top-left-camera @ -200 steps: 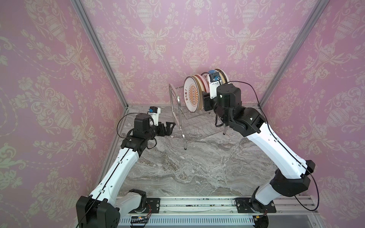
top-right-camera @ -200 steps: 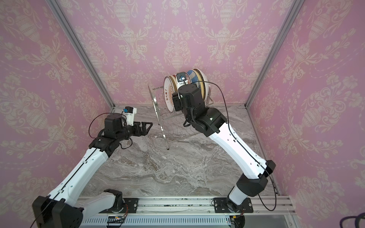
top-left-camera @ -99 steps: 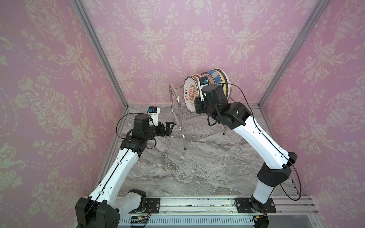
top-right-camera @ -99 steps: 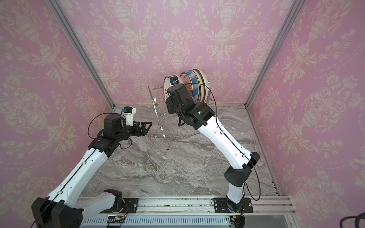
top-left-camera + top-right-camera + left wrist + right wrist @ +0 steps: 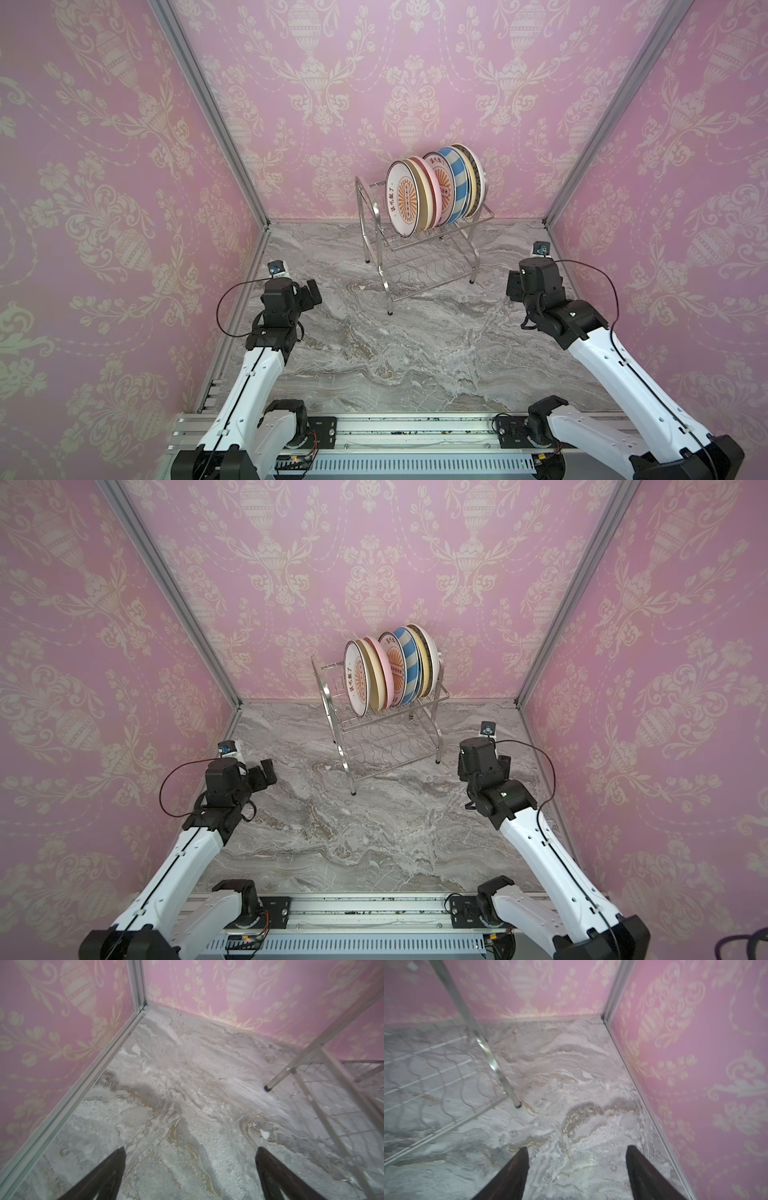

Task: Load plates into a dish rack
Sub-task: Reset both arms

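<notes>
From my station, the dish rack stood on the marble tabletop toward the back wall, turned at an angle to it, all of its feet down. The plates were on its upper tier, standing on edge in a close row and leaning slightly. Nearest me was a white sunburst plate. Behind it came a cream one, a pink plate, a second sunburst face and a blue-striped plate. A yellowish one and a dark-rimmed one sat at the far end. I could not count the packed row with certainty in either top view.

Both arms were low, well apart from the rack, one on each side of it. The left claw hung over bare marble close to the left wall. Its jaws were spread wide with nothing between them, and one rack leg showed beyond the fingertips in its wrist view. The right claw sat near the right wall in the same state, jaws parted and gripping nothing. Through its wrist camera I saw only veined stone between the fingers, with a rack foot and the wavy lower shelf off to one side. Neither claw touched the rack or a plate.
</notes>
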Tool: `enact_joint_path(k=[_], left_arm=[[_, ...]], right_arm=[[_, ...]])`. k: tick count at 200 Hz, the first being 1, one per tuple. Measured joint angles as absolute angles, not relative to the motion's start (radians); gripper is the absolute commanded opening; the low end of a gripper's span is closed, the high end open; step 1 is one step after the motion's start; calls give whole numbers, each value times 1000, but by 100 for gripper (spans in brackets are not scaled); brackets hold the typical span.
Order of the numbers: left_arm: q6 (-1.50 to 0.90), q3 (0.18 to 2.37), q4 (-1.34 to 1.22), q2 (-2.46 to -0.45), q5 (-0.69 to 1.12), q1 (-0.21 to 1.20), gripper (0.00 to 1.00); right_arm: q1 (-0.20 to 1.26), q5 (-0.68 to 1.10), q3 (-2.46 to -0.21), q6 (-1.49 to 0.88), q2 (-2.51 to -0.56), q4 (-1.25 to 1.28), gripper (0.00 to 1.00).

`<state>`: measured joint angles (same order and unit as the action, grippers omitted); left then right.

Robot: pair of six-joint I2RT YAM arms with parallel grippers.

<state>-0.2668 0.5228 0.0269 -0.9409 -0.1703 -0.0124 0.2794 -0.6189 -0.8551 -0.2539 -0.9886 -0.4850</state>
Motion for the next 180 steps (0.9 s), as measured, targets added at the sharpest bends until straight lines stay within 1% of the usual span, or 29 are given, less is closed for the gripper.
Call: enact_joint_path(k=[24,48,63,85,106,109,113,116,123,131,152,180], left_arm=[[-244,333,-196,-1011,-270,-17,99],[-222,231,-395,-1129,-314,-20,99],[-206,220,-485,-1191,-314,-25,99],[-173,224,-670,-1288,-313,-29,99],[-156,247,-837,-1436,-281,-44,99],[-153,251,-863,-1462,-271,-47,99],[-147,260,-889,-1497,-257,-51,99],[-144,265,-911,-1520,-247,-53,99],[-132,280,-965,-1584,-216,-56,99],[-122,295,-973,-1625,-186,-56,99],[-110,303,-989,-1631,-154,-56,99],[-89,332,-1003,-1633,-115,-55,99]], right_arm=[[198,-578,-599,-202,-1009,-237,85],[134,-506,-482,-171,-1095,-10,86],[105,-458,-461,-159,-1169,136,87],[94,-391,-403,-129,-1301,438,88],[85,-338,-394,-102,-1404,565,89],[82,-329,-394,-99,-1417,587,93],[78,-315,-394,-97,-1434,615,95],[74,-305,-394,-92,-1446,636,99],[65,-271,-395,-78,-1472,677,100],[58,-241,-395,-74,-1488,700,100],[52,-199,-361,-63,-1530,845,100],[53,-171,-345,-52,-1538,900,100]])
